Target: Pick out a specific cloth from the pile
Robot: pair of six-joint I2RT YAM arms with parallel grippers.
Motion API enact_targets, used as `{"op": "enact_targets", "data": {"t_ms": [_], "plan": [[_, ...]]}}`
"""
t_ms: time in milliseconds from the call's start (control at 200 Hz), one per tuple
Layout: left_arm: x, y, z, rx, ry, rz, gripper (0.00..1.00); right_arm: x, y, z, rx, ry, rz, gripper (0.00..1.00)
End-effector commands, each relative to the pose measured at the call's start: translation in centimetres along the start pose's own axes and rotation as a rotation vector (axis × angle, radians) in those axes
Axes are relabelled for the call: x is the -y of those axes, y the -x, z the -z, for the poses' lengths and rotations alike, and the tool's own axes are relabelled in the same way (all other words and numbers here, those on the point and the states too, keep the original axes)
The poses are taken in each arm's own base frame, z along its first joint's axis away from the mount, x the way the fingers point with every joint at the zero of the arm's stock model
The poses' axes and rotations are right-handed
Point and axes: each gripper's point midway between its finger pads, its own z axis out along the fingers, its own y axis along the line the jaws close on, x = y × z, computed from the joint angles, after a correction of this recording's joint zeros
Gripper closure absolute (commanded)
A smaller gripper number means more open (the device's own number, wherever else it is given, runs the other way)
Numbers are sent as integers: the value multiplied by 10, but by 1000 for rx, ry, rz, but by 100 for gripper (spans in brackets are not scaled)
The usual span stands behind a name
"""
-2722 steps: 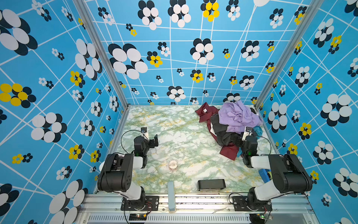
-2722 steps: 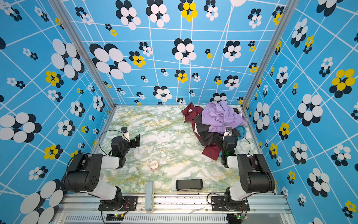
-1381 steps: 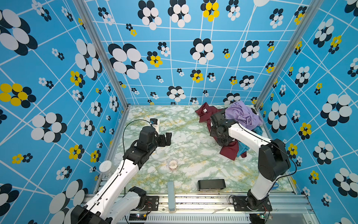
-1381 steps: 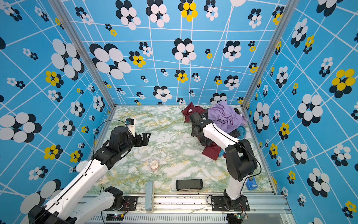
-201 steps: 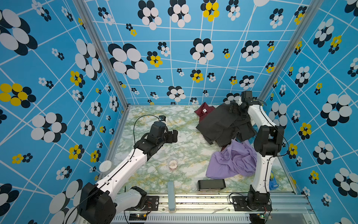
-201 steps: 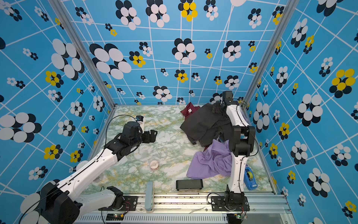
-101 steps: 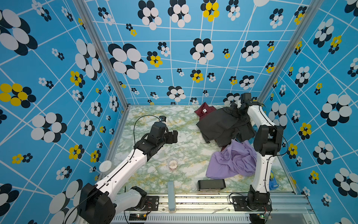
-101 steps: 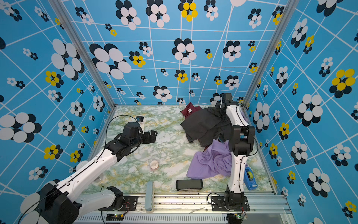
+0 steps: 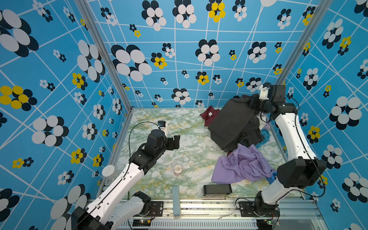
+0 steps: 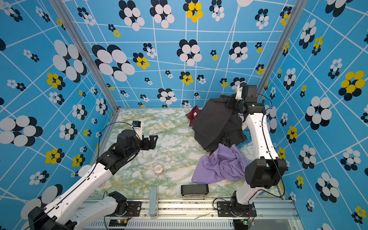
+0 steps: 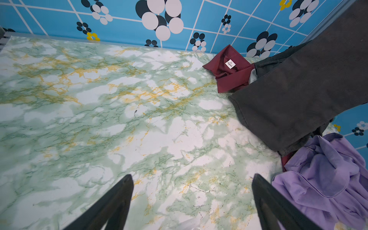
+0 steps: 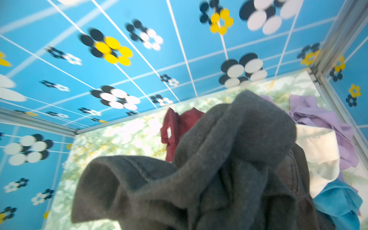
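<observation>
Gripping the cloth [image 9: 231,121] in my right claw [image 9: 251,103], I should lift higher, slowly, until its hem clears the pile [image 9: 263,134].

charcoal cloth [image 9: 232,119] lifted, draping over pile [image 9: 256,135]

**Marbled Table Carrying Clothes and Small Items**

The green-and-white marbled table [image 9: 187,127] is bearing a lavender garment [image 9: 243,165], which is lying crumpled and spread out on it. Just in front of the lavender garment, a black box [image 9: 217,189] is lying flat. Well to its left, a small clear round dish [image 9: 177,169] is sitting on bare marble, and a blue-grey bar [image 9: 175,199] is lying across the front edge. Behind the lavender garment and touching it, the lower end of the charcoal cloth [image 9: 231,123] is resting. A maroon shirt [image 9: 209,116] is lying further back, and a teal piece [image 9: 265,135] is lying behind to the right.
</observation>
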Motion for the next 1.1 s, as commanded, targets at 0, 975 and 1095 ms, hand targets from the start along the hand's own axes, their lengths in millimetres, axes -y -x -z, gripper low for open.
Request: {"op": "enact_targets", "data": {"t_ms": [0, 975, 1095], "plan": [[1, 3, 9, 34, -5, -8, 6, -38, 36, 39, 158, 155, -34, 100], [-19, 13, 65, 187, 48, -36, 5, -343, 136, 228, 459, 1339, -39, 100], [-23, 12, 72, 193, 64, -43, 4, -368, 126, 219, 422, 1461, -97, 100]]}}
